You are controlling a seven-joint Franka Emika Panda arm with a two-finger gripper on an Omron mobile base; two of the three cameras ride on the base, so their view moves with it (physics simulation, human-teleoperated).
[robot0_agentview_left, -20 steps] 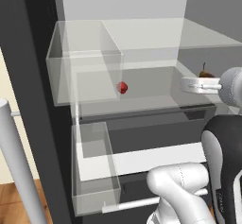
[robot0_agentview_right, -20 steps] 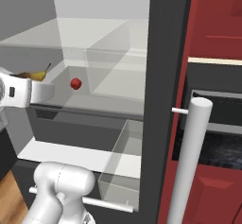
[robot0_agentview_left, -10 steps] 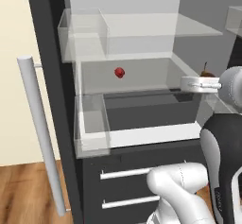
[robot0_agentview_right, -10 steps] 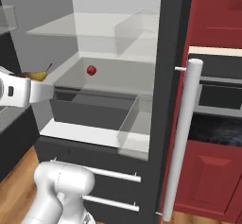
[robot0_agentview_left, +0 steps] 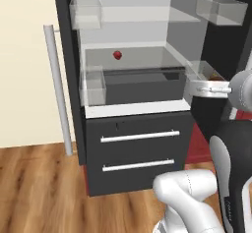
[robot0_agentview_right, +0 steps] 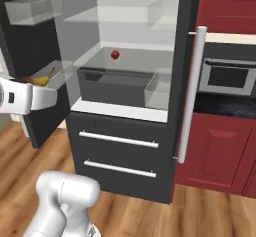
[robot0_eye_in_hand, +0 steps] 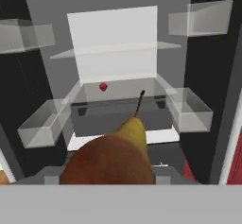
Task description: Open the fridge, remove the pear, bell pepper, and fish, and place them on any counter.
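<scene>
**Carrying the pear clear of the open fridge**

Holding the pear [robot0_eye_in_hand: 113, 159] in front of the hand camera, the gripper [robot0_eye_in_hand: 111, 173] is facing back into the fridge [robot0_agentview_left: 138, 153], whose two doors are standing wide open. The fruit is sitting close to the lens, with the fingers showing on either side of it at the bottom of the view; judging from the way the pear is hanging in mid-air at the hand with its stem pointing up and away, they are closed around its broad lower body. In the right base view the pear [robot0_agentview_right: 36, 80] is peeking out just above the white wrist, level with the lower door bin [robot0_agentview_right: 57, 73]. A grip low on the wide end makes sense here, since the narrow neck would be giving the fingers little to bite on.

Sitting alone toward the back of the middle glass shelf [robot0_agentview_left: 142, 55] is the bell pepper [robot0_agentview_left: 117, 55], a small red dot above the dark crisper drawer [robot0_agentview_left: 142, 84]. The fish is not something I can pick out on any shelf or in any bin. Below the open compartment, the two freezer drawers [robot0_agentview_left: 140, 151] are staying shut behind their silver bars.

One item of three is in hand, so the task is looking early; setting the pear on a counter probably comes next, and that calls for turning away from the fridge.
</scene>
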